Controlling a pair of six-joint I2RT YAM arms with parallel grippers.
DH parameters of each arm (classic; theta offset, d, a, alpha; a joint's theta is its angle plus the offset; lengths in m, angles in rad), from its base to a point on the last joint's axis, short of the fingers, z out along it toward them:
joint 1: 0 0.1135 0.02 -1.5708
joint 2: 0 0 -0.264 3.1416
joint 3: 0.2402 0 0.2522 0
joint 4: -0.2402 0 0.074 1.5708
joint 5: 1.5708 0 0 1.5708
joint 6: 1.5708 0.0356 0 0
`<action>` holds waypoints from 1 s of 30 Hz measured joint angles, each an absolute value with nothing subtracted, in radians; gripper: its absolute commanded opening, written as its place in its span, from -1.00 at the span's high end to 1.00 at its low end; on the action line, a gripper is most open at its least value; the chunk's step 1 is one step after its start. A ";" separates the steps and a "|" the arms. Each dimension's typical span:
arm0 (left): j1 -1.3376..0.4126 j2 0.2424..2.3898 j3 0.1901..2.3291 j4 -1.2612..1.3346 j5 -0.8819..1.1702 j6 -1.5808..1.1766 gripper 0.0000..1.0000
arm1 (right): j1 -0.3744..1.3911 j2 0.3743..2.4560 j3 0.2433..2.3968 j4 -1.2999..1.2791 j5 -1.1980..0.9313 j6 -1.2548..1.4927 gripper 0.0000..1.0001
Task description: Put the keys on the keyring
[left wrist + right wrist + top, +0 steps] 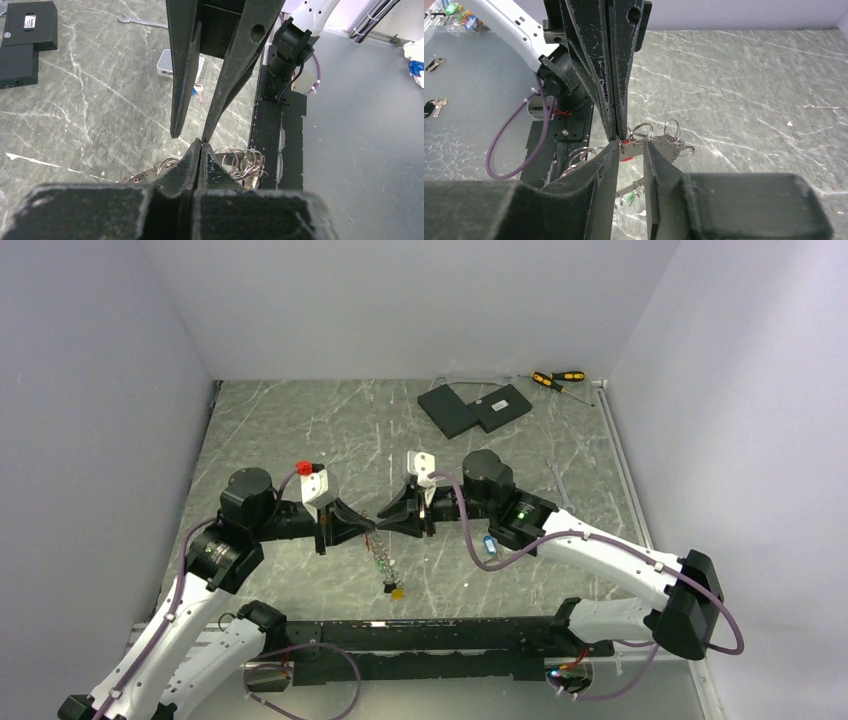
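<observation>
The keyring (384, 562) hangs high over the table between both arms, a yellow tag (397, 592) at its bottom. My left gripper (368, 526) is shut on the keyring's top, its fingertips (201, 144) pressed together with small wire rings (246, 162) fanning out behind. My right gripper (631, 150) faces it tip to tip, jaws a little apart, and the keyring's metal band (659, 147) with a red tag (626, 156) lies across the gap. A green tag (630, 199) dangles lower down. A blue-headed key (489, 544) lies by the right arm.
Two black boxes (472, 408) and yellow-and-black screwdrivers (558, 378) sit at the back right. A wrench (142, 21) and a white slab (165, 62) lie beyond the grippers. Loose keys (434, 106) rest on the grey ledge beside the arm bases.
</observation>
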State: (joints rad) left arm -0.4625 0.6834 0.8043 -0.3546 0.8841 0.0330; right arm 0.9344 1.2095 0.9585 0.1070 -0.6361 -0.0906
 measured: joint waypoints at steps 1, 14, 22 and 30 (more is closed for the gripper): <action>-0.463 0.683 0.804 -0.355 0.886 0.033 1.00 | 0.934 1.213 0.962 0.105 -0.639 -0.091 0.49; -0.463 0.675 0.804 -0.350 0.887 0.033 1.00 | 0.934 1.238 0.976 0.055 -0.662 -0.115 0.42; -0.463 0.675 0.804 -0.348 0.888 0.033 1.00 | 0.930 1.238 0.978 0.049 -0.664 -0.121 0.42; -0.463 0.675 0.804 -0.348 0.892 0.033 1.00 | 0.930 1.251 0.997 0.046 -0.690 -0.120 0.67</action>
State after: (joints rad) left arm -0.4625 0.6746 0.8040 -0.3481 0.8925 0.0326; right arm 0.9298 1.2514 0.9966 0.0456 -0.6899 -0.1200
